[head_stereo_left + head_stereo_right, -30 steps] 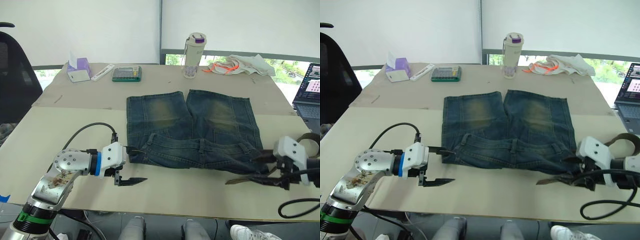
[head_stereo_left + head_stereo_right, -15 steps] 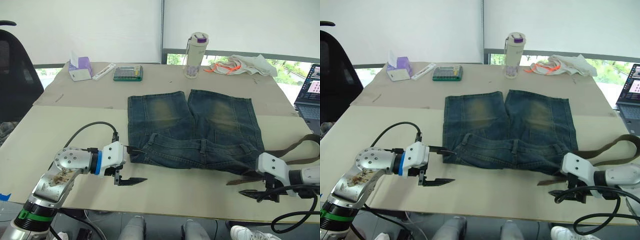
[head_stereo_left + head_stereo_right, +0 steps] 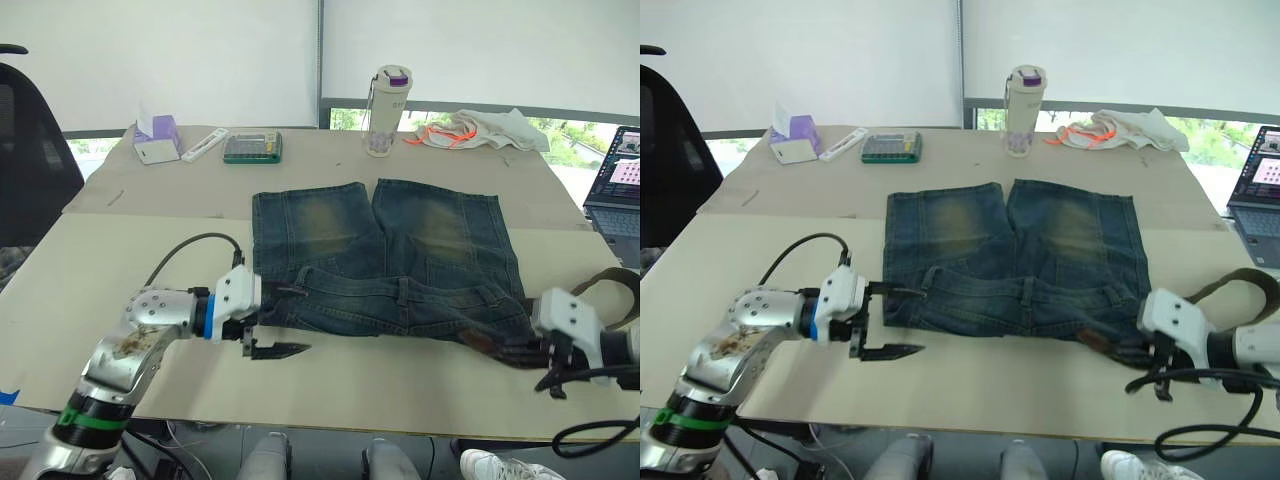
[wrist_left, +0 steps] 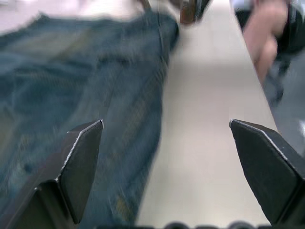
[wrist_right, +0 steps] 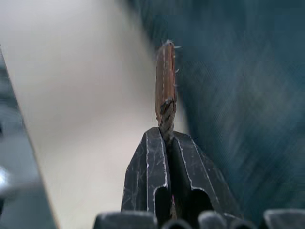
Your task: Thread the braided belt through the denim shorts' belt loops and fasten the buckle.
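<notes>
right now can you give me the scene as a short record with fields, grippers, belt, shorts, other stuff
left gripper: open, at the shorts' waistband corner on the robot's left
right gripper: shut on the braided belt's tip
braided belt: tip beside the waistband's right end, rest loops off behind the right arm
denim shorts: flat on the table, waistband nearest the robot
belt loops: no belt visible through them
far side: bottle, tissue box, calculator, white cloth

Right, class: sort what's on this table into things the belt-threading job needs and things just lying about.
Needed for the job:
braided belt
denim shorts
right gripper, jaws shut on the belt
left gripper, jaws open

Lying about:
bottle
tissue box
calculator
white cloth
laptop
</notes>
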